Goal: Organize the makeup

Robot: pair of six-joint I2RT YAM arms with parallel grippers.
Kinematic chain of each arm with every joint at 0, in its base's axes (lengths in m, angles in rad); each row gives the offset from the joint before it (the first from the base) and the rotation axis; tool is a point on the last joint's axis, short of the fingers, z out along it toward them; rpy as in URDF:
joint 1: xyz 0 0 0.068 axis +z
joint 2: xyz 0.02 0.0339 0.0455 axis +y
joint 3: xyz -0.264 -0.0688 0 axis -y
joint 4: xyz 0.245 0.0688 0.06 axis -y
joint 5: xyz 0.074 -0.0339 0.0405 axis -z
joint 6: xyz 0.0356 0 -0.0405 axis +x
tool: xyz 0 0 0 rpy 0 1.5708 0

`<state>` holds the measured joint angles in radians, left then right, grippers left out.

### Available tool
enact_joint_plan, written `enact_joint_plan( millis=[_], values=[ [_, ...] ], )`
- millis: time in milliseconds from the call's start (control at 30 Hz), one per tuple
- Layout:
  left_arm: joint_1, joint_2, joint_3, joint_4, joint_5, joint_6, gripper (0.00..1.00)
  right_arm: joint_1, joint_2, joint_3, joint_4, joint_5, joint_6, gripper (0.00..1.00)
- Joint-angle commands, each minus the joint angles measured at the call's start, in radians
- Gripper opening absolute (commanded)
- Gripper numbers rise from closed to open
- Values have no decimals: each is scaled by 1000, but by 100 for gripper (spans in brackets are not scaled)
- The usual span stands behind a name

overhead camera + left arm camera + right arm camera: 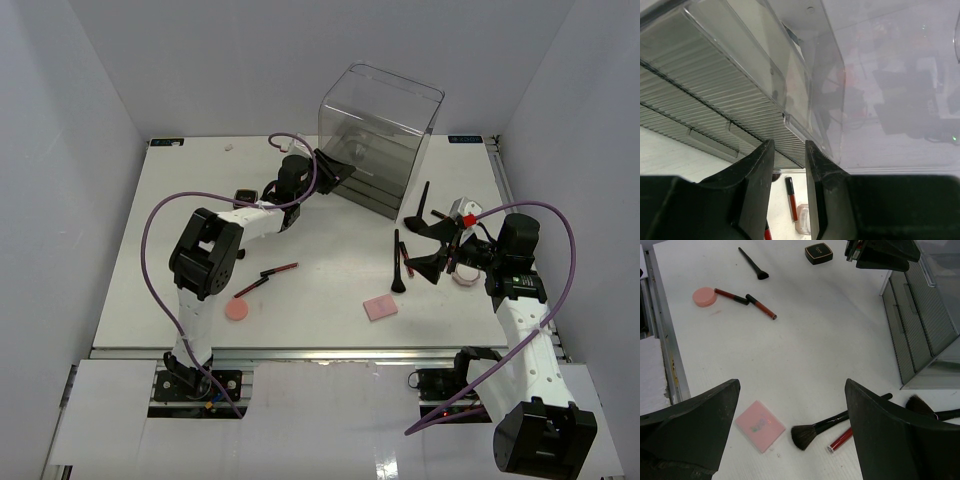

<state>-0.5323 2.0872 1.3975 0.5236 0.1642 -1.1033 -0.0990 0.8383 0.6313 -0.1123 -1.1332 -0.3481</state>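
The makeup lies scattered on the white table [320, 230]. A round pink compact [237, 309] and two red-and-black pencils [266, 279] lie front left, and a small black compact [245, 196] sits behind them. A flat pink square [760, 426], a black-handled brush [815, 430] and a red pencil [842, 440] lie under my right gripper [792, 385], which hovers wide open and holds nothing. My left gripper [789, 150] is at the lower front of the clear drawer box [380, 135]. Its jaws stand a narrow gap apart with nothing between them.
A second brush [423, 205] leans by the box's right corner. A pale round compact [466, 278] sits beside my right arm. White walls close in the table on three sides.
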Motion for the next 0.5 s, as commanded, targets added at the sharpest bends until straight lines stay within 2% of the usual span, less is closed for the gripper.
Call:
enact_joint_plan(
  millis=[0, 233, 467],
  values=[
    [-5, -15, 38, 32, 20, -21, 42, -1, -5, -7, 26, -30, -6, 92],
    [-5, 22, 87, -6, 12, -54, 43, -1, -3, -7, 28, -28, -5, 92],
    [-3, 39, 89, 3, 11, -81, 37, -1, -4, -7, 28, -28, -3, 92]
  ],
)
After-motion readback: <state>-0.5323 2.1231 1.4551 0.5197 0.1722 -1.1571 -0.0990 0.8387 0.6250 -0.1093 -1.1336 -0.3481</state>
